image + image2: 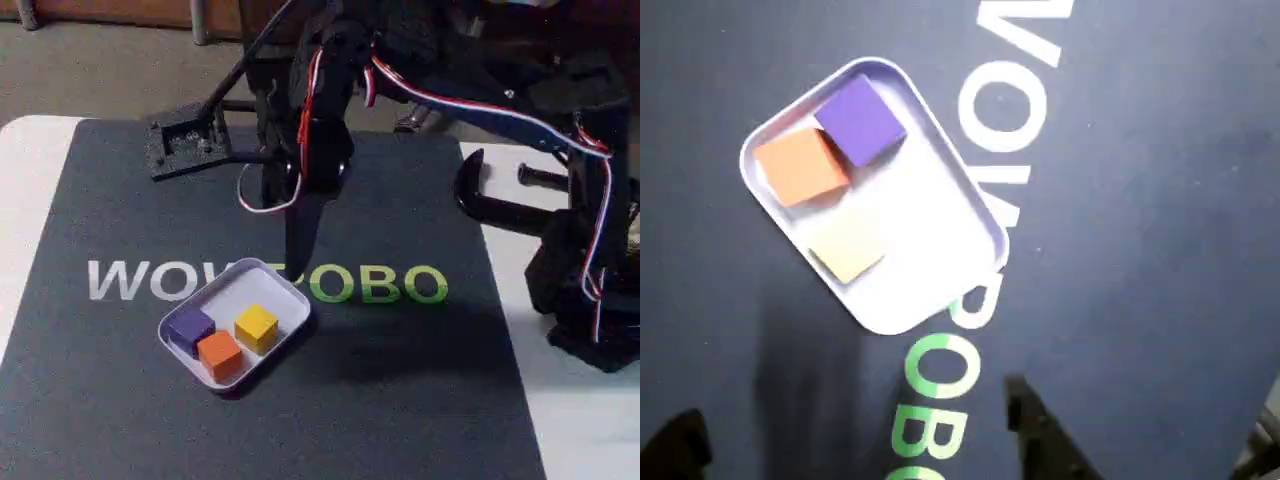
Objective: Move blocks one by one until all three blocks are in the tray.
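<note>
Dark matting (420,400) printed with white and green letters covers a white table (25,200), with bare floor behind and a black clamp at the right in the fixed view. On it sits the tray (283,290), holding the purple block (190,327), orange block (219,353) and yellow block (256,327), grouped toward one end. The gripper (855,430) hangs above the mat just beyond the tray, jaws spread and carrying nothing. All three appear delivered, so the sensible move is a straight lift clear, without clipping the rim.
</note>
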`<act>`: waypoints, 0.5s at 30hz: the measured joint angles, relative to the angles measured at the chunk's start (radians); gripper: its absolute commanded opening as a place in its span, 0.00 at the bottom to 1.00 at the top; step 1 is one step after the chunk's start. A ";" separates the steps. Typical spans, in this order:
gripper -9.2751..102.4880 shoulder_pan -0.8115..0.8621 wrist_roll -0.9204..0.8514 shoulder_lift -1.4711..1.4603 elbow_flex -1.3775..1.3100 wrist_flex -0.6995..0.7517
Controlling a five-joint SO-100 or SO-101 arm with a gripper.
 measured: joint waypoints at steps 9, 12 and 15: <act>0.29 0.015 0.018 0.041 0.023 0.071; 0.23 0.012 0.032 0.091 0.063 0.072; 0.19 0.014 0.031 0.170 0.140 0.072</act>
